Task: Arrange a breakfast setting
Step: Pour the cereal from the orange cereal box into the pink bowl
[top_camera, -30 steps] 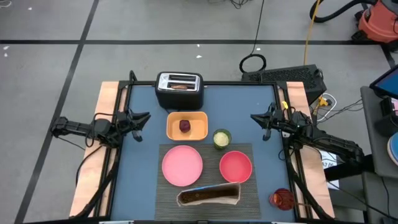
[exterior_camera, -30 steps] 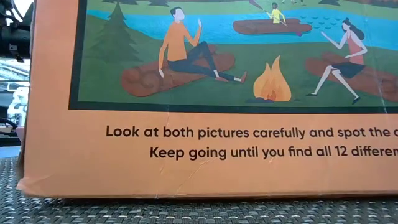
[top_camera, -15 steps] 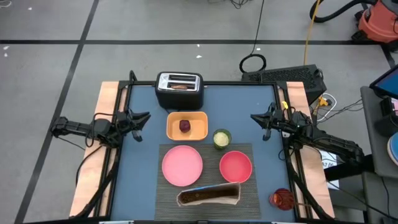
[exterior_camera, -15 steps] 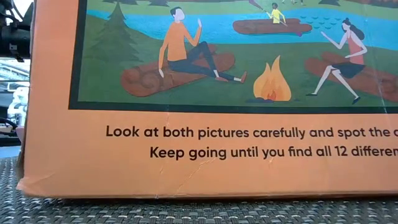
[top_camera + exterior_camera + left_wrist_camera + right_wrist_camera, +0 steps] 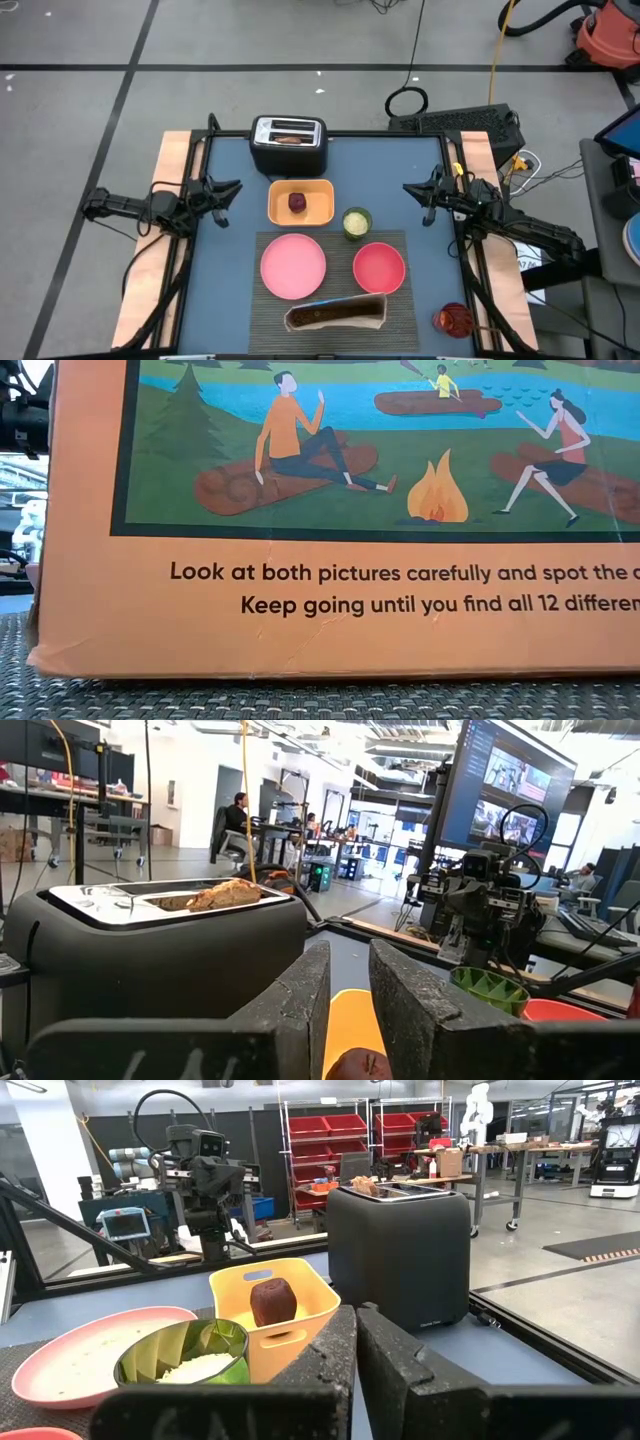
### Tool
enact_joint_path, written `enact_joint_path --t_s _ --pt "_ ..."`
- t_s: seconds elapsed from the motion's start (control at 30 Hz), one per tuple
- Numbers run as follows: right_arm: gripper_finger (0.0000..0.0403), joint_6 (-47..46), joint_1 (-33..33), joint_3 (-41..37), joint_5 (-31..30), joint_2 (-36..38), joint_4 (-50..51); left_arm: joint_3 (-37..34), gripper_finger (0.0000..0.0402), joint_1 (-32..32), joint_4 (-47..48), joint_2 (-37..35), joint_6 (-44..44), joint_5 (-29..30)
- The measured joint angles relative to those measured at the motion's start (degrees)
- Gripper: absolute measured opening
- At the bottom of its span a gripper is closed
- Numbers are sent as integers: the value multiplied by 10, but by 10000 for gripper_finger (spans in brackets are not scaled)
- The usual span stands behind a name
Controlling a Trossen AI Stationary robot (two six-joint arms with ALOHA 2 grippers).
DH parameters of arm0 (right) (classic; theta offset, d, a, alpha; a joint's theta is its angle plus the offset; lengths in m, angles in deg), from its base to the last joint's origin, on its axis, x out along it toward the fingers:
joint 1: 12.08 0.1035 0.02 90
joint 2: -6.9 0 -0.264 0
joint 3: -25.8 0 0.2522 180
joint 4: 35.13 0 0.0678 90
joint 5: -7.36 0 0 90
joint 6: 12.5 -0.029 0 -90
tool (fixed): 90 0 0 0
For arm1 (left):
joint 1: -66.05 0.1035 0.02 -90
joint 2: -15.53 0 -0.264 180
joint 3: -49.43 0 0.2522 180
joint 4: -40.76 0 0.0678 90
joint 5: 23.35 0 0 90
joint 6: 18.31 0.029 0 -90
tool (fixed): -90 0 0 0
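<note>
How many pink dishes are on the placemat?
2: the round pink plate on the dark grey ribbed placemat's left half, the pink bowl on its right. None appears hidden.

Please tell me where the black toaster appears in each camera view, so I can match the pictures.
High view: toaster at the far edge of the table, centre.
Low view: not in it; a box fills the picture.
Left wrist view: toaster at left.
Right wrist view: toaster right of centre.
Shared landmark: the yellow tray beside it.
</note>
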Motion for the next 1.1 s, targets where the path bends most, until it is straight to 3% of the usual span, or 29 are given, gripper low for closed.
enact_joint_path --t_s 0.17,0.6,1.1 --pt "9 0 0 0 0 0 0 0 113 0 0 0 -9 -5" --pt "9 0 0 0 0 0 0 0 275 0 0 0 -37 -6" --pt "9 0 0 0 0 0 0 0 287 0 0 0 -28 -19"
